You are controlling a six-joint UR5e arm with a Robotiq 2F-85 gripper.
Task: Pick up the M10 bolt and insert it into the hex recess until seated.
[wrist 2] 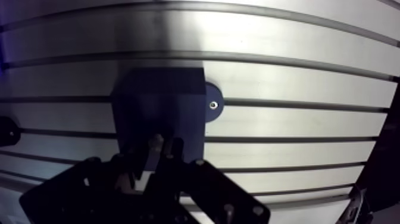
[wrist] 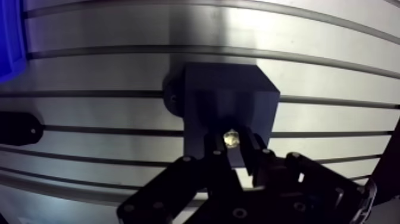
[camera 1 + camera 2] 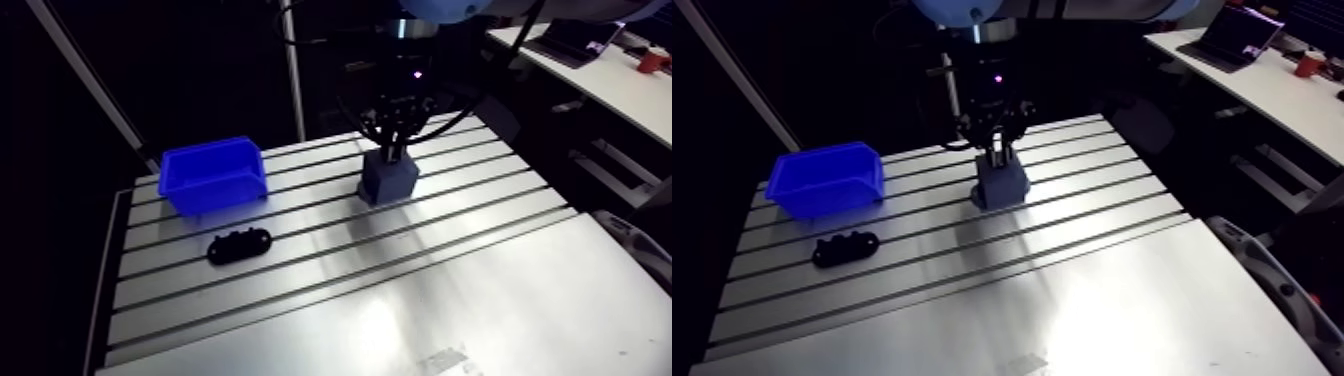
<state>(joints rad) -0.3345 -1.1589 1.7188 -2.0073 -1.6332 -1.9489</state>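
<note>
The wrist view shows the grasp. The gripper (image 2: 233, 148) is clenched on the M10 bolt (image 2: 231, 137), whose pale end shows between the fingers, right over the dark blue block (image 2: 226, 95). The arm view shows the rest of the surface (image 3: 480, 290): a blue bin (image 3: 212, 175) at the block's 9 o'clock and a black bracket (image 3: 240, 245) at its 8 o'clock.

Blue bin (image 3: 212, 175), dark-blue block (image 3: 388, 178), black bracket (image 3: 240, 245), silver slotted table (image 3: 450, 270).
</note>
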